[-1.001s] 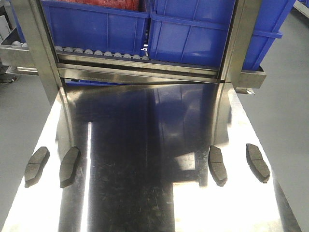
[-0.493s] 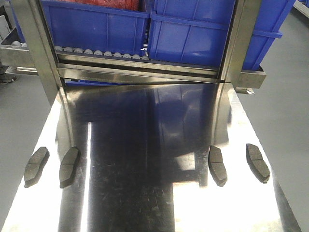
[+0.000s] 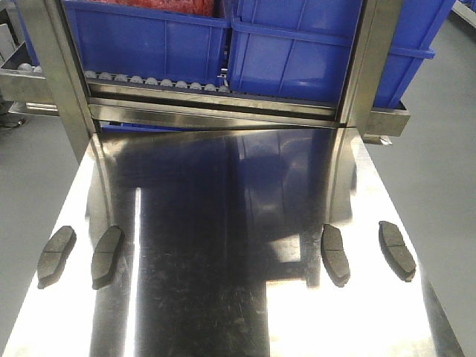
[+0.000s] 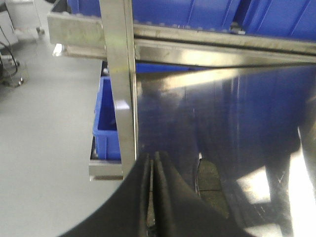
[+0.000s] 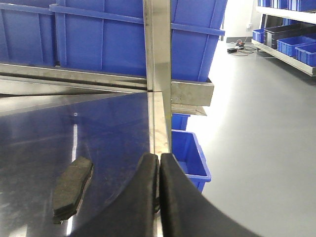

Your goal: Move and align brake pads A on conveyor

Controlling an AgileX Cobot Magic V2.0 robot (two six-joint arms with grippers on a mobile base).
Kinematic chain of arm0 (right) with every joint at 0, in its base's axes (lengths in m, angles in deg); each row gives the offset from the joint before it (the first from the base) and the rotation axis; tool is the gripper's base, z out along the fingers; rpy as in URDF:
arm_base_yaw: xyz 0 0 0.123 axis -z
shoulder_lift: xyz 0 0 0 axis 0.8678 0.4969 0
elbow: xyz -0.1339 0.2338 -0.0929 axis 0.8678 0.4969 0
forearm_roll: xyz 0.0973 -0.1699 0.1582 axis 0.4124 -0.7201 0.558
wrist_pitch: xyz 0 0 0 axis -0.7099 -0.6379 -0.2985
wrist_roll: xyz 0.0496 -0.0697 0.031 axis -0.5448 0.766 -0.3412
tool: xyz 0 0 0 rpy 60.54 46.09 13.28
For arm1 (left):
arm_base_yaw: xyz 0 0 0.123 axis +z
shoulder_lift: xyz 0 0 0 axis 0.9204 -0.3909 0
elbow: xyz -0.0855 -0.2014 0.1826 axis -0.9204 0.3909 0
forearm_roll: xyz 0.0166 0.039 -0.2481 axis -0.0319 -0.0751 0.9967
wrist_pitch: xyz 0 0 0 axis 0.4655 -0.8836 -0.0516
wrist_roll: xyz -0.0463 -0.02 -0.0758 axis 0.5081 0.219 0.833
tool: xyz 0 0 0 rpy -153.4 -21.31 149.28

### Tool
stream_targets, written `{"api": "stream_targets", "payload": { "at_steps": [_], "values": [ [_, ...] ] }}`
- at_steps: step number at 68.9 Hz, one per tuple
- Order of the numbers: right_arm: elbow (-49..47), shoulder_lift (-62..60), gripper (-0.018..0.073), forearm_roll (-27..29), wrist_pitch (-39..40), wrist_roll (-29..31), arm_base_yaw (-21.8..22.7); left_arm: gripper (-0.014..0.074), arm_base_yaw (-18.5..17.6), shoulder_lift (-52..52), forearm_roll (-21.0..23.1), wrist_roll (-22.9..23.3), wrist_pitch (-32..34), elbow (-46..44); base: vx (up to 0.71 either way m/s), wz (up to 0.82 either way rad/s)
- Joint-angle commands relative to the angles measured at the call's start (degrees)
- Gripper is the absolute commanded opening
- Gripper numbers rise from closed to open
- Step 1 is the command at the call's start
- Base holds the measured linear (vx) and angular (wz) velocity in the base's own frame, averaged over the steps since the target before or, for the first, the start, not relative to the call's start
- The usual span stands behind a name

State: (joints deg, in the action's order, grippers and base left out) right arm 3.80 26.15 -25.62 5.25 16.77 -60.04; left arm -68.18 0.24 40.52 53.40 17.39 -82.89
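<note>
Pads point(image 3: 107, 256) are laid on the steel table point(image 3: 223, 297): two by its left edge, two by the right. Left gripper point(image 4: 154, 160) and right gripper point(image 5: 159, 160) are seen closed, fingers pressed together.

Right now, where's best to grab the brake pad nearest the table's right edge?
Pinch the rightmost brake pad across its narrow width, at the middle groove, coming from straight above. It lies flat on the steel table with both long sides clear.
</note>
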Motion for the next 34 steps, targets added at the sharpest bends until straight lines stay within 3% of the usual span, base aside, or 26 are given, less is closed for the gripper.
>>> {"api": "stream_targets", "payload": {
  "at_steps": [1, 9, 21, 27, 34],
  "values": [
    [0.99, -0.72, -0.0003, -0.53, 4.08, 0.09, 0.41, 0.0052, -0.11, -1.67, 0.52, 0.23, 3.72, -2.19, 0.00, 0.00],
    [0.99, -0.72, -0.0003, -0.53, 4.08, 0.09, 0.41, 0.0217, -0.11, -1.93, 0.52, -0.15, 2.89, -2.19, 0.00, 0.00],
    [0.99, -0.72, -0.0003, -0.53, 4.08, 0.09, 0.41, 0.0585, -0.11, -1.93, 0.52, -0.15, 2.89, -2.19, 0.00, 0.00],
    [0.99, -0.72, -0.0003, -0.53, 4.08, 0.09, 0.41, 0.0691, -0.11, -1.93, 0.58, 0.49, 2.79, -2.19, 0.00, 0.00],
    [0.99, -0.72, -0.0003, -0.53, 4.08, 0.09, 0.41, 0.0729, -0.11, -2.31, 0.58, 0.49, 2.75, -2.30, 0.00, 0.00]
  ]
}}
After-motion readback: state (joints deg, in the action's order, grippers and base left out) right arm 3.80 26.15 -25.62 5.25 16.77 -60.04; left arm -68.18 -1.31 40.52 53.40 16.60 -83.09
